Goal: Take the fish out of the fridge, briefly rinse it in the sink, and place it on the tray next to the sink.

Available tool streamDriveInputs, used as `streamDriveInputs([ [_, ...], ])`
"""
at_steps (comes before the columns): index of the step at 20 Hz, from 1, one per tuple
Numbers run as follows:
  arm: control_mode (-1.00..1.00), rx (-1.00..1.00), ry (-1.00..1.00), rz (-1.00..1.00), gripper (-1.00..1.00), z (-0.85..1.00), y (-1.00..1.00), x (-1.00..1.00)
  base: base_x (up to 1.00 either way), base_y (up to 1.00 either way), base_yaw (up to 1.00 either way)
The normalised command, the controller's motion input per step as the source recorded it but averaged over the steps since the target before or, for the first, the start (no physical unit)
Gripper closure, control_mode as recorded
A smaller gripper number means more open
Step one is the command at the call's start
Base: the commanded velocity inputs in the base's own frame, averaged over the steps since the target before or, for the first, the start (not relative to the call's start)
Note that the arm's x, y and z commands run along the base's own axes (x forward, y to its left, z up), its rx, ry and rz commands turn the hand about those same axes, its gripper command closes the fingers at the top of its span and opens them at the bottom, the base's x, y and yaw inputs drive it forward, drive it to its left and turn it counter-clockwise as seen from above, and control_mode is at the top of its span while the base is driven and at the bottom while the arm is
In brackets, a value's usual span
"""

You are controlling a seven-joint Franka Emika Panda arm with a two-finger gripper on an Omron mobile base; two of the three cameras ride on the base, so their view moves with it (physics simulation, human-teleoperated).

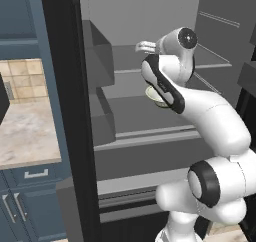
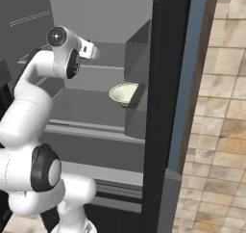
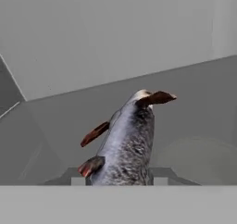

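We see the white arm reaching deep into the open fridge [image 1: 150, 121], its hand up at the level of the upper grey shelf. In the hand view the fish [image 3: 127, 144] stands right in front of the camera, a speckled grey body with reddish-brown fins and a pale end at the top, rising from the bottom middle of the picture where the fingertips sit. The gripper [image 3: 120, 181] has its fingers drawn together on the lower part of the fish, so we take the fish as clamped between them; the fingertips themselves show on either side of the fish's body. Behind the fish we see the plain grey back wall of the fridge and a shelf surface running across.

From the right base view, a pale bowl [image 2: 122, 93] sits on a fridge shelf, below and to the right of the hand, beside a boxy grey door bin [image 2: 137, 107]. The left base view shows a bit of that same bowl [image 1: 155, 97] peeking out behind the arm's forearm. The black door edge [image 1: 67, 111] of the fridge stands to the left there, and beyond it a stone-look countertop [image 1: 25, 136] over blue cabinets [image 1: 30, 196]. To the right of the fridge in the right base view we see a tan tiled surface [image 2: 221, 131].
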Motion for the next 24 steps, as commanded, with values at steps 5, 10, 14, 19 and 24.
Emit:
streamDriveInputs([
  [5, -1.00, 0.00, -0.04, -0.03, 1.00, 0.43, 0.34, -1.00, 0.00, 0.00, 0.00],
  [10, -1.00, 0.00, 0.19, -0.08, 1.00, 0.19, 0.16, -1.00, 0.00, 0.00, 0.00],
  [14, -1.00, -0.04, 0.38, -0.05, 1.00, -0.59, 0.00, -1.00, 0.00, 0.00, 0.00],
  [19, -1.00, -0.05, 0.46, -0.01, 1.00, -1.00, -0.12, -1.00, 0.00, 0.00, 0.00],
  [24, -1.00, 0.10, 0.15, 0.00, 1.00, -0.94, -0.79, -1.00, 0.00, 0.00, 0.00],
])
